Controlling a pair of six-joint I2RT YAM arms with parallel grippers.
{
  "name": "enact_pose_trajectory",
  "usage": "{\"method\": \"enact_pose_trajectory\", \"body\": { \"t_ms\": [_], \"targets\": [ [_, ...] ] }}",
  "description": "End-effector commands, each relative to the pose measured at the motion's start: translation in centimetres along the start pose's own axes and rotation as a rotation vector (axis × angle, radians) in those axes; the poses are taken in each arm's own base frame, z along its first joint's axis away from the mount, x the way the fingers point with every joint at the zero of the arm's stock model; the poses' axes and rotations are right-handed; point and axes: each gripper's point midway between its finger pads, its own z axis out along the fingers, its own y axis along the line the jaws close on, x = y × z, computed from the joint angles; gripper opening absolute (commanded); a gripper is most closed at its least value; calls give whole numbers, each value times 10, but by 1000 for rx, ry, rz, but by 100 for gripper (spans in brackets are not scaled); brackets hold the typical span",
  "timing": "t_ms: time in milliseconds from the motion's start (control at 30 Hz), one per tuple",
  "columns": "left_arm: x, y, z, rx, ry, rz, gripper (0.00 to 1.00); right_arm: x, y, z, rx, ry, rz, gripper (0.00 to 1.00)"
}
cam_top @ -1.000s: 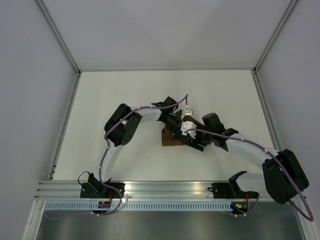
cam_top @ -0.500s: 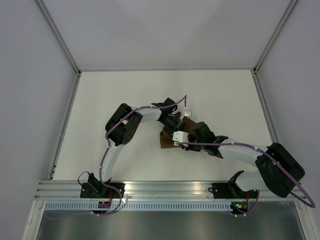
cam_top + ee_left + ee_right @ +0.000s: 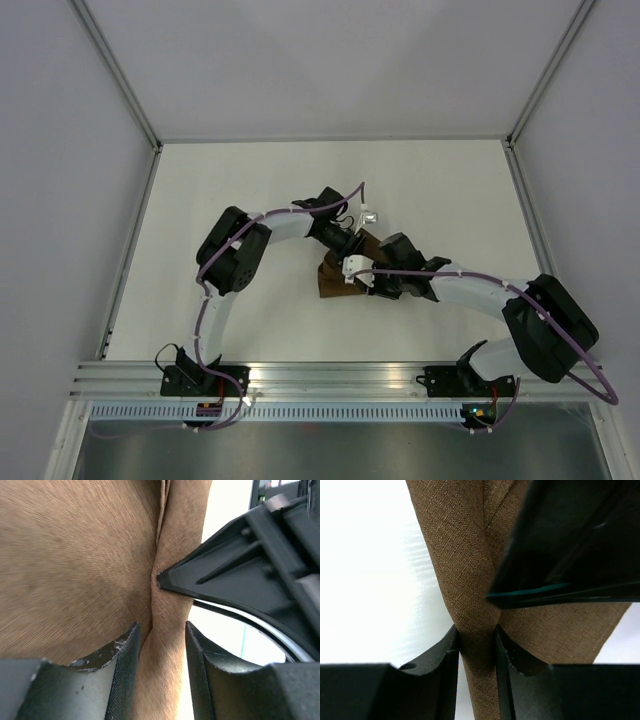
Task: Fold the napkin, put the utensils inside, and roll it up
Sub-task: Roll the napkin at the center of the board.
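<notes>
The dark brown napkin lies bunched and partly rolled at the table's middle, mostly covered by both grippers. My left gripper reaches in from the far left. In the left wrist view its fingers are open around a rolled ridge of the napkin. My right gripper comes in from the right. In the right wrist view its fingers pinch a narrow fold of the napkin. The two grippers are almost touching. No utensils show; I cannot tell whether they are inside the cloth.
White tabletop surrounds the napkin, with grey walls at the back and sides. An aluminium rail runs along the near edge by the arm bases. The right gripper's black finger crowds the left wrist view.
My right gripper has slid left along the napkin, closer to the left gripper. The left arm has shifted slightly left. The visible cloth has grown smaller and more bunched.
</notes>
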Motion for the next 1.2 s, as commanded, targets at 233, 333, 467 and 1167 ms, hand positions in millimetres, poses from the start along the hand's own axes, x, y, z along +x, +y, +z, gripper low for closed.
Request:
{"method": "enact_pose_trajectory", "body": {
  "t_ms": [233,333,467,1167],
  "targets": [
    [-79,10,-91,-473,-293,107,49,3,7,1,-325,67,160,24],
    [-87,14,-127,-642,-412,110,50,4,2,4,-404,78,214,24],
    [-92,12,-175,-833,-589,112,52,15,1,9,-530,124,310,24],
    [-37,-54,-66,-1047,-388,855,58,26,-41,51,-748,187,513,24]
  ]
}}
